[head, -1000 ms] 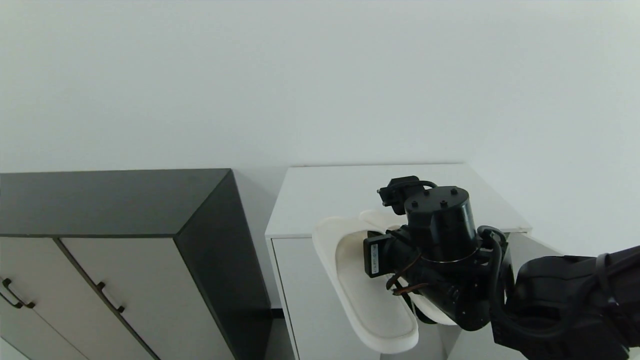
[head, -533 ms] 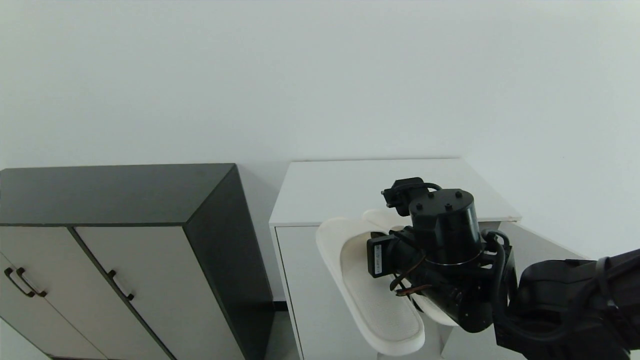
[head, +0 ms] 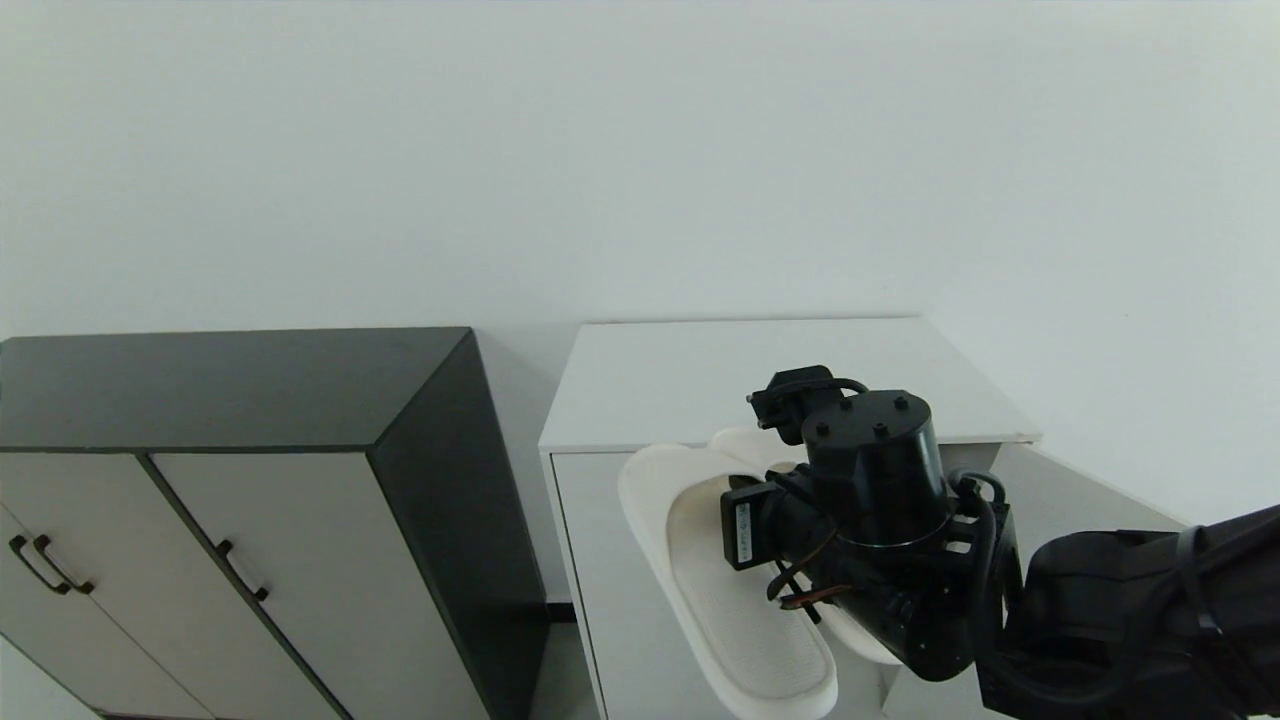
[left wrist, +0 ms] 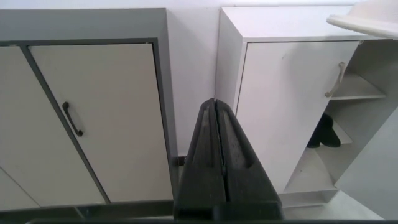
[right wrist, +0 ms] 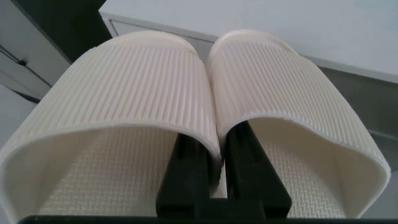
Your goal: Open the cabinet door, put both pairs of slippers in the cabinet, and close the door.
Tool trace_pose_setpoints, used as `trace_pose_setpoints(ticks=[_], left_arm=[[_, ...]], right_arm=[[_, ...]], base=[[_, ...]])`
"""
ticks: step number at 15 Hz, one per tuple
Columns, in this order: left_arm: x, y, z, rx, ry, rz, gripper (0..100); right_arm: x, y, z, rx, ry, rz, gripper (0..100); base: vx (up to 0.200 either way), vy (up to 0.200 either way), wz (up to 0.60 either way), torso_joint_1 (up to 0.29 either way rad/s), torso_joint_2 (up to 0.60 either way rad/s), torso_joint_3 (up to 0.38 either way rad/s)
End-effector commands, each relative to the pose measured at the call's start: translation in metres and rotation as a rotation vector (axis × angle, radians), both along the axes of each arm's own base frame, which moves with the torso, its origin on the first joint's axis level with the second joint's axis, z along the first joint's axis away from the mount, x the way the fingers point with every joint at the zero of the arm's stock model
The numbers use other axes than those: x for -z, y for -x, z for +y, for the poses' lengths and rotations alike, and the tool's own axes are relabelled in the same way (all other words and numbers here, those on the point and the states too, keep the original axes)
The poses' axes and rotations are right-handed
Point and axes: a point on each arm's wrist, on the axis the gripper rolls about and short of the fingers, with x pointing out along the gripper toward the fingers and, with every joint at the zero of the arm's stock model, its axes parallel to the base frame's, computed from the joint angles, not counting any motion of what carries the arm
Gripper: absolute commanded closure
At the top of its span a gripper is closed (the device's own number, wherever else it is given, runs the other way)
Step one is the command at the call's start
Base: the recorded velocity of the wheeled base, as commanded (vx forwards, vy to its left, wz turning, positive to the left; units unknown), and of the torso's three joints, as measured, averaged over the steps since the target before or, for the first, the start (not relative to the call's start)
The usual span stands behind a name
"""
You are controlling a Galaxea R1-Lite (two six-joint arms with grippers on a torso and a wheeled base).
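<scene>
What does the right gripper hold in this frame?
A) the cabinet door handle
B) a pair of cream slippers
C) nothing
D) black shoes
B: the right gripper has one finger under each strap of the cream slippers, clamping the pair together.

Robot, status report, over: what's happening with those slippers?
Right gripper shut on cream slippers, held before white cabinet. Left gripper shut, empty. Cabinet open, dark shoes inside; nothing blocking seen.
</scene>
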Motion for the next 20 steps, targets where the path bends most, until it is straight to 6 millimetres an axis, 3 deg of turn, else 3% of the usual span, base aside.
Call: trace_pose_setpoints(ticks=[1,14,20], left_arm=[[0.0,0.0,0.0,0.0,0.001,0.0,100],[0.0,0.0,0.0,0.0,0.001,0.0,100],[-0.0002,0.0,0.0,0.0,0.004,-0.002,100]], right_arm=[[0.0028,-0.0019,0.0033,-0.001,0.005,0.003,100],[0.0029,0.0063,0.0002,-0.013,0.0,-0.007,100],[0.0029,0.0066,-0.0001,-0.016,-0.004,-0.02,100]], base=[[0.0,-0.2,0.0,0.007,0.0,0.002],[0.0,-0.2,0.0,0.004,0.0,0.004],[0.0,0.0,0.0,0.0,0.0,0.0]])
